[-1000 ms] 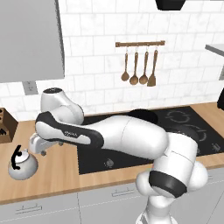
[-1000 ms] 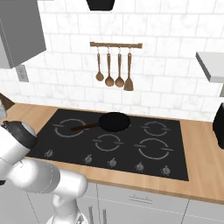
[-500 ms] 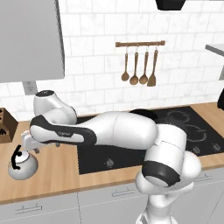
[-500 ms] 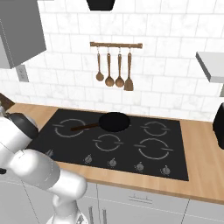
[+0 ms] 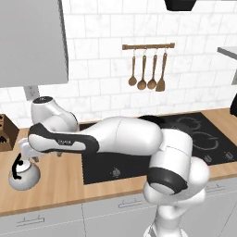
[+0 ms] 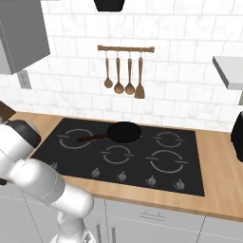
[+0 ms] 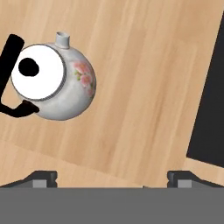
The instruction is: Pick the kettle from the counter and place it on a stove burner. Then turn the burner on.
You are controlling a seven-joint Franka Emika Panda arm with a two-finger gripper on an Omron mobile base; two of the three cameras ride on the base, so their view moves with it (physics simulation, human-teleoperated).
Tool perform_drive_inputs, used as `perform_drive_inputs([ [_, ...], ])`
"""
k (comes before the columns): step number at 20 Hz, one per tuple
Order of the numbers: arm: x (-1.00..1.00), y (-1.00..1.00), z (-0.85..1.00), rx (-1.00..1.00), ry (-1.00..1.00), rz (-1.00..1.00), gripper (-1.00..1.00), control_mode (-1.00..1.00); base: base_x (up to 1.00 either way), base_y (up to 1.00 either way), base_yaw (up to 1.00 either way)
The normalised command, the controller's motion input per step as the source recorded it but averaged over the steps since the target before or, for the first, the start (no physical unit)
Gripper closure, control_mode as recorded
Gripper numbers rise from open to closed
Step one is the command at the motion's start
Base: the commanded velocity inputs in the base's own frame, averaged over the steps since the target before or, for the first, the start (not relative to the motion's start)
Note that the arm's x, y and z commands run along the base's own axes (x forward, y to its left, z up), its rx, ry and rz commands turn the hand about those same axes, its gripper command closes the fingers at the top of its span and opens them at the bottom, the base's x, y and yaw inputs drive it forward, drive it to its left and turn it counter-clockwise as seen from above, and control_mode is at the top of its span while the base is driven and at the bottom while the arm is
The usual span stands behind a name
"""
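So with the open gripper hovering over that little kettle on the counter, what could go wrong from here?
The small round silver-white kettle sits off to one side of the open gripper in the hand view, so a straight descent might miss it or knock it. Its thin black arched handle leans sideways, so it may slip. The black frying pan occupies one burner.

The counter [image 5: 60, 185] (light wood grain) bears the kettle [image 5: 23, 174] and cooktop [image 6: 123, 159].
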Motion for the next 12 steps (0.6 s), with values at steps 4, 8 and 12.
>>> perform_drive_inputs([
  [4,0.08,0.28,-0.04,0.00,0.00,0.06,-1.00,-1.00,0.00,0.00,0.00],
  [8,0.17,0.36,-0.01,0.00,0.01,0.08,-1.00,-1.00,0.00,0.00,0.00],
  [12,0.06,0.41,0.00,0.00,0.02,0.04,-1.00,-1.00,0.00,0.00,0.00],
])
